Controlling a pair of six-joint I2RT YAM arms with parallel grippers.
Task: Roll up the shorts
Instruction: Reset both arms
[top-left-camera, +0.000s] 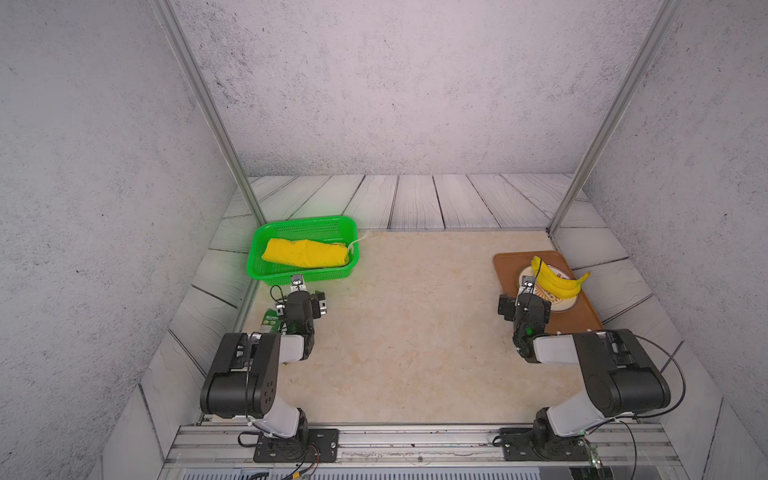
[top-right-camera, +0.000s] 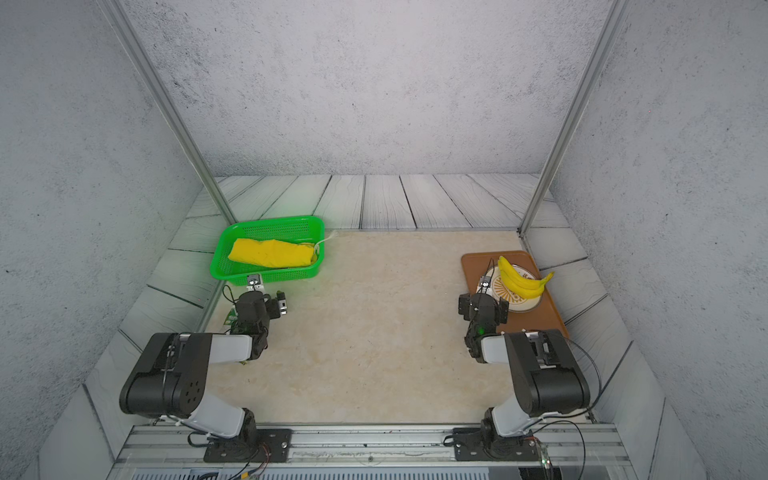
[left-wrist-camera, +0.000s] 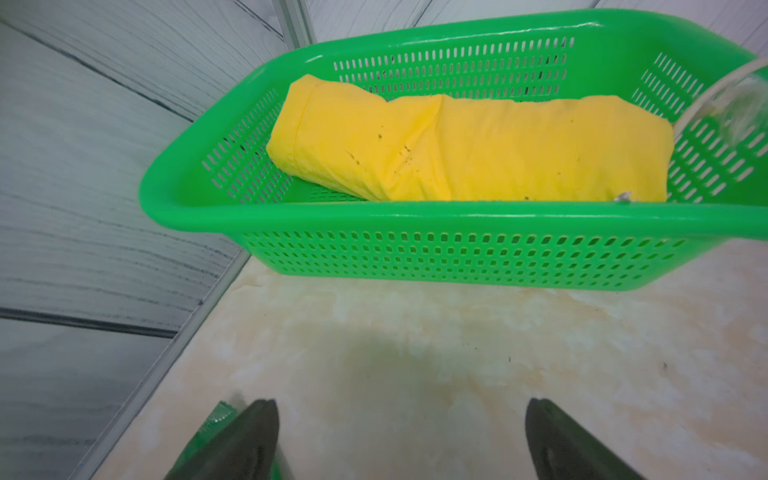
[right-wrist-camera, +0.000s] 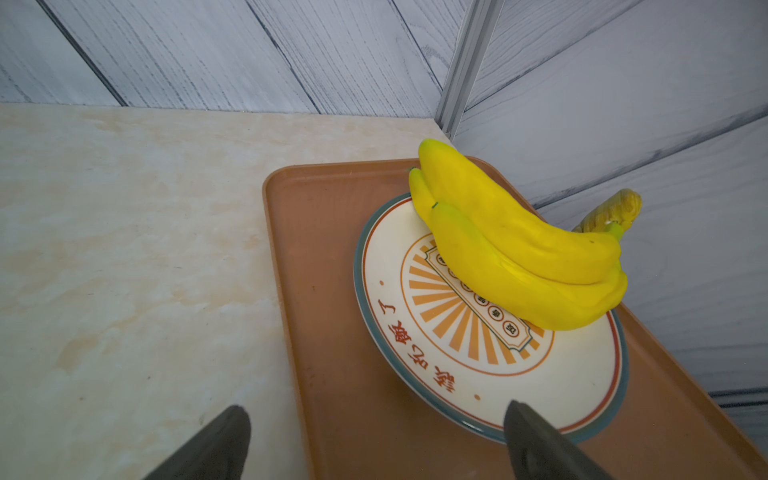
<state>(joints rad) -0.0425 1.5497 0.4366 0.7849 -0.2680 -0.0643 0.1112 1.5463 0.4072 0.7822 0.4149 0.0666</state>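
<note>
Progress: we are judging the rolling as done, since the shorts (top-left-camera: 305, 253) are lying as one tight yellow bundle. At most the loose string is waiting to be tucked in.
Shorts: we are finding them inside the green basket (top-left-camera: 332, 274) at the far left, with the whitish drawstring (top-left-camera: 360, 240) trailing over its right rim.
Left arm: it is sitting folded above its base, with the wrist pointing at the basket's near wall and stopping just short of it.
Left pincer: the left gripper (left-wrist-camera: 401, 407) is hanging spread wide over bare table, holding nothing.
Right arm: it is sitting folded likewise, with the wrist aiming at the brown tray (right-wrist-camera: 332, 332) on the right.
Right pincer: the right gripper (right-wrist-camera: 376, 409) is gaping wide and gripping nothing. One finger is hanging over the plate (right-wrist-camera: 561, 395), and the bananas (right-wrist-camera: 519, 257) are lying beyond it.
</note>
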